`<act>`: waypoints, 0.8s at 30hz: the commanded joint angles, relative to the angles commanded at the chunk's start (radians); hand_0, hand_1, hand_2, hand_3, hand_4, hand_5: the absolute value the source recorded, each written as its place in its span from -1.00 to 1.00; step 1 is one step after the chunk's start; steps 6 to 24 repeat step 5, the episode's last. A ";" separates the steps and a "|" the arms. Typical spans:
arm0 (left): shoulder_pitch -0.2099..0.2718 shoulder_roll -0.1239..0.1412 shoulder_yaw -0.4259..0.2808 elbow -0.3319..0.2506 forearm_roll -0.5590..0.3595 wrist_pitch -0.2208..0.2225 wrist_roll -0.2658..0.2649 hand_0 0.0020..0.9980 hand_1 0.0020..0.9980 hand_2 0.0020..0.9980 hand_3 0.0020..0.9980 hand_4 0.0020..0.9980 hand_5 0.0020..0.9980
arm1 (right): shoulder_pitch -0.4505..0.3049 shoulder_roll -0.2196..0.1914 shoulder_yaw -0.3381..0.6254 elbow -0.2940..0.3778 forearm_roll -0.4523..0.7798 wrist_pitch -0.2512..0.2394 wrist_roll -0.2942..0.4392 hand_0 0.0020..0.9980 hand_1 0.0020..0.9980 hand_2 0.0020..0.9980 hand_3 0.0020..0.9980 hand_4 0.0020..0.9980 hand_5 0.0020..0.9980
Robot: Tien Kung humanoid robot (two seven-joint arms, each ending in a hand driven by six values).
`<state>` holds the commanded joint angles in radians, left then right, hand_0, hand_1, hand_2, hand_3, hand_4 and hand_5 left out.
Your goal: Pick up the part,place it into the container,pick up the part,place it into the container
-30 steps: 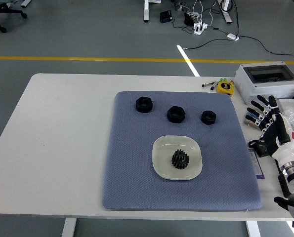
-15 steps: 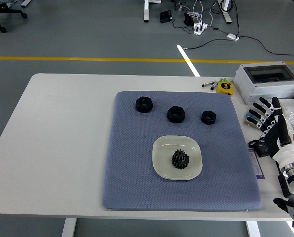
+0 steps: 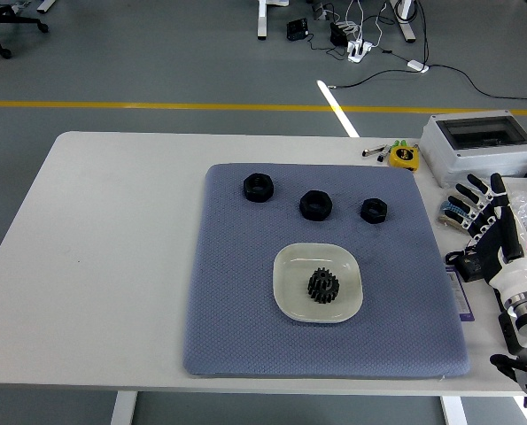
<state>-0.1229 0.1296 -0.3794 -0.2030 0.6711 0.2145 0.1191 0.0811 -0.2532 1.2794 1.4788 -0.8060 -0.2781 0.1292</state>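
So from where I'm standing, the gear (image 3: 322, 285) is already sitting in the dish (image 3: 290, 299), a bit right of centre, and the dish is on the mat (image 3: 236, 292) near the middle. Three nuts are lined up across the mat's far half: one at 11 (image 3: 258, 187), one near 12 (image 3: 315, 204), one at 1 (image 3: 374, 210), all well apart from each other.

The right hand (image 3: 486, 228) is way off at 3 o'clock, past the mat's edge, fingers (image 3: 465, 189) spread wide and holding nothing. No left arm visible anywhere.

What I'd worry about: those nuts are low and flat on a soft textured mat, so I reckon the fingertips could skid one along or pinch the fabric instead of getting under it. The nearest nut is at 1, and reaching across for the others risks clipping it. Dropping the next piece in could also land it on the gear, or tip the shallow dish if it catches the rim
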 joint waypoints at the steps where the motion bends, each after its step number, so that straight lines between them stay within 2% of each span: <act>1: 0.000 0.000 0.002 0.000 -0.003 0.000 -0.001 0.42 0.27 0.35 0.16 0.36 0.27 | 0.001 0.000 0.000 0.000 0.001 0.000 0.001 0.53 0.56 0.65 0.70 1.00 0.90; 24: -0.002 0.000 0.008 0.000 -0.014 0.002 -0.004 0.42 0.27 0.35 0.16 0.36 0.27 | 0.002 0.001 0.000 -0.001 0.004 -0.002 0.005 0.53 0.56 0.65 0.70 1.00 0.90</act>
